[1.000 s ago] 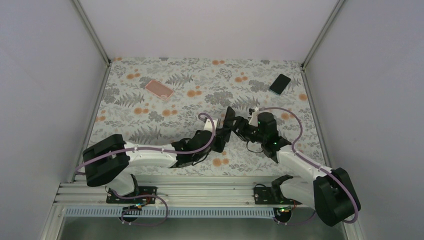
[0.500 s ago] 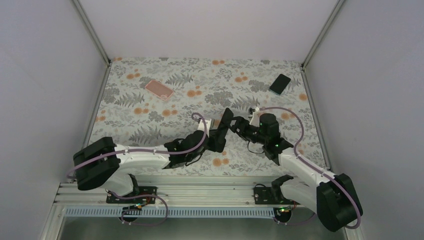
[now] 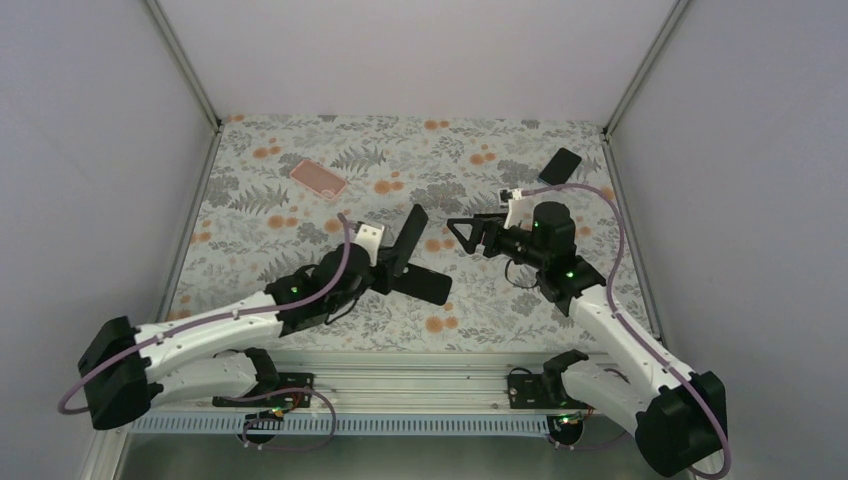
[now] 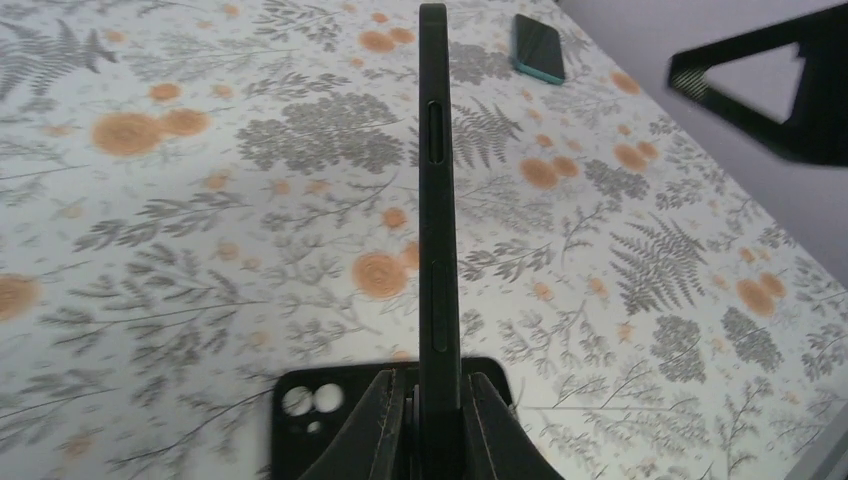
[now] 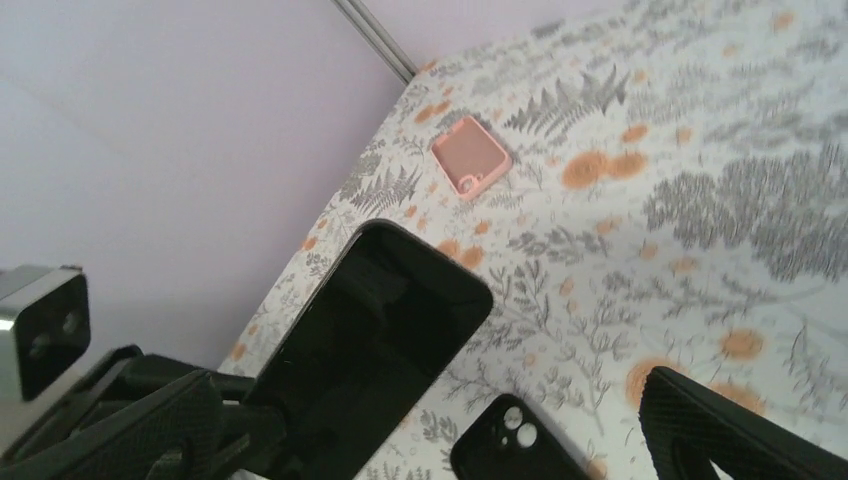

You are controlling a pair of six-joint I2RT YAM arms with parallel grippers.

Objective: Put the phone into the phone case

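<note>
My left gripper (image 3: pixel 392 262) is shut on the lower end of the black phone (image 3: pixel 409 233) and holds it tilted up above the table. In the left wrist view the phone (image 4: pixel 435 190) stands edge-on between the fingers (image 4: pixel 388 425). A black phone case (image 3: pixel 421 285) with camera cut-outs lies flat on the table right under it, showing as the case (image 4: pixel 320 415) in the left wrist view and the case (image 5: pixel 510 445) in the right wrist view. My right gripper (image 3: pixel 462 232) is open to the right of the phone, apart from it. The phone's dark screen (image 5: pixel 385 320) faces the right gripper (image 5: pixel 430 390).
A pink case (image 3: pixel 318 178) lies at the back left, also seen as the pink case (image 5: pixel 470 156). A second dark phone with a teal edge (image 3: pixel 560 165) lies at the back right near the wall rail. White walls close three sides of the floral table (image 3: pixel 300 230).
The right gripper opened wide, let go of the phone and moved up. The left arm swung left with the phone, uncovering the black case.
</note>
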